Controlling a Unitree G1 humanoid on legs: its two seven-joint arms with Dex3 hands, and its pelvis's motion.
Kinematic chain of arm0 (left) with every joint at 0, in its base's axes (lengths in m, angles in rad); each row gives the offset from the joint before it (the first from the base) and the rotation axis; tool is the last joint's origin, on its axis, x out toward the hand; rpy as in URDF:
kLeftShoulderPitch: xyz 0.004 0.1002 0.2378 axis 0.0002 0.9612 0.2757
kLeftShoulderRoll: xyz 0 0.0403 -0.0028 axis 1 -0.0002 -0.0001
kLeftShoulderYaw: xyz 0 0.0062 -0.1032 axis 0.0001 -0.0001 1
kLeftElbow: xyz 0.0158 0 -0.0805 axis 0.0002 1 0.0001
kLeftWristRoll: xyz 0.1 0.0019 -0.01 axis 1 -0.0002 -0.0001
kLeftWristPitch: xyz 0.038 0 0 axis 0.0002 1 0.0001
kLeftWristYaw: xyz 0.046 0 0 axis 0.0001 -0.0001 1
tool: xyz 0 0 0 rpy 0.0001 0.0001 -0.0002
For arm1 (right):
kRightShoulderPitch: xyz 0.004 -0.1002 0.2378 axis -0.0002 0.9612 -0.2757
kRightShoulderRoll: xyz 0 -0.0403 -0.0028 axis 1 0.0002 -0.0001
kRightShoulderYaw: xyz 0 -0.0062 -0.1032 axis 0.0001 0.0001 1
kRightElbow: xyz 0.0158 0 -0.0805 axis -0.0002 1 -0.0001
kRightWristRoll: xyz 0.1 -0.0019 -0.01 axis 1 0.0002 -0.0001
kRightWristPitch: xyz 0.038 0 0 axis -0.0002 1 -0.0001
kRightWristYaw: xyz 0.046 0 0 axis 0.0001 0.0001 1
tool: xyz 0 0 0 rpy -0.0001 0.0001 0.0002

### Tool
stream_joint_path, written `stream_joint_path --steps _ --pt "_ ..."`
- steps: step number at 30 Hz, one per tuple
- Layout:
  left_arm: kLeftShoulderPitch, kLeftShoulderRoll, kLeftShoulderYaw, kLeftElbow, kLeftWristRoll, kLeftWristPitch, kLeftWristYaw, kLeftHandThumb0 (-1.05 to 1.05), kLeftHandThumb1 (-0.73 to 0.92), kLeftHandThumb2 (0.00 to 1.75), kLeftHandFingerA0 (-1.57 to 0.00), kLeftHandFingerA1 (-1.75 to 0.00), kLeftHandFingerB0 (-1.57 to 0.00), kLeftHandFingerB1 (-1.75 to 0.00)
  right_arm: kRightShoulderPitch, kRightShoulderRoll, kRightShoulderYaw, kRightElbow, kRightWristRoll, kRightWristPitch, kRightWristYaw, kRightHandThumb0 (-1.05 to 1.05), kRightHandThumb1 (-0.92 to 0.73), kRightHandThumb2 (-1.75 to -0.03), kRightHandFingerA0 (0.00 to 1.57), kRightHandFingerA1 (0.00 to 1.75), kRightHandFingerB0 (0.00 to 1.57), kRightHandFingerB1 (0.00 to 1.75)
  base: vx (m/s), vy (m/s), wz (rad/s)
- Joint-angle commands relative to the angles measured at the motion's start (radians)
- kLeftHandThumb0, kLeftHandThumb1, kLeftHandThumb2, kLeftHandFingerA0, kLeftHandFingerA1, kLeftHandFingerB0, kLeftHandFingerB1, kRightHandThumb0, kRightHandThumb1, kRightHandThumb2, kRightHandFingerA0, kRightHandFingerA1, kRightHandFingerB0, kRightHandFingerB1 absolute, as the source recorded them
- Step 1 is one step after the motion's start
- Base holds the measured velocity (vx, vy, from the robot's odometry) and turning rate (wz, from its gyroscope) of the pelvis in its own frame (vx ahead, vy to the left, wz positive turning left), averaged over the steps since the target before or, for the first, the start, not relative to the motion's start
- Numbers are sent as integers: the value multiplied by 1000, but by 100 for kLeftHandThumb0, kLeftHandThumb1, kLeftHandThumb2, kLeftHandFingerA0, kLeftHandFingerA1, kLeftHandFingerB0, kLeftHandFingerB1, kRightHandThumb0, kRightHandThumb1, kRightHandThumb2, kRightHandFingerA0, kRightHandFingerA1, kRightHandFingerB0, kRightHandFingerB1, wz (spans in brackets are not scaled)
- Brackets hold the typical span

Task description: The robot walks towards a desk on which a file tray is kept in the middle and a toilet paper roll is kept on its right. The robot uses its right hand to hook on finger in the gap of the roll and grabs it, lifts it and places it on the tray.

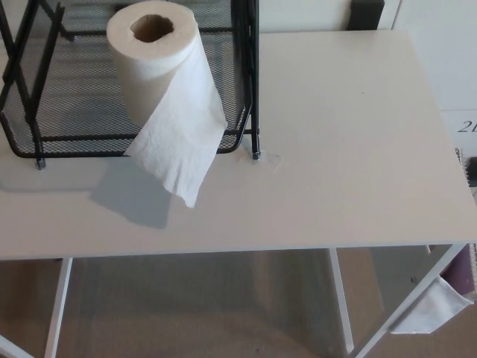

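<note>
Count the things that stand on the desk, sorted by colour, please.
Black: 1, the file tray
White: 1, the toilet paper roll, standing in the tray
Total: 2

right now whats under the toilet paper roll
The toilet paper roll stands upright on the mesh floor of the black file tray. Its loose sheet hangs over the tray's front rim toward the desk. The mesh beneath the roll is hidden.

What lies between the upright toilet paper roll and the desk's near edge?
In the head view, the white toilet paper roll's loose sheet drapes over the black wire-mesh tray's front rim, then bare pale desk top.
</note>
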Motion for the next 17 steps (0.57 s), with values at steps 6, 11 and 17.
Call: stream_joint_path --steps 6,11,17 --pt "2 16 -2 14 22 -47 16 -105 57 131 -29 -86 -23 -83 -14 -236 286 134 21 -242 216 -76 -45 -80 19 50 3 26 0 0 0" --pt "6 17 -8 6 25 -43 15 -51 16 105 -19 -71 -10 -66 24 -229 290 86 82 -247 192 -69 -51 -57 18 46 6 26 0 0 0" --pt "12 15 -16 11 35 -67 16 -105 55 131 -21 -84 -25 -84 17 -254 325 96 114 -246 165 -71 -42 -78 21 51 4 29 0 0 0"
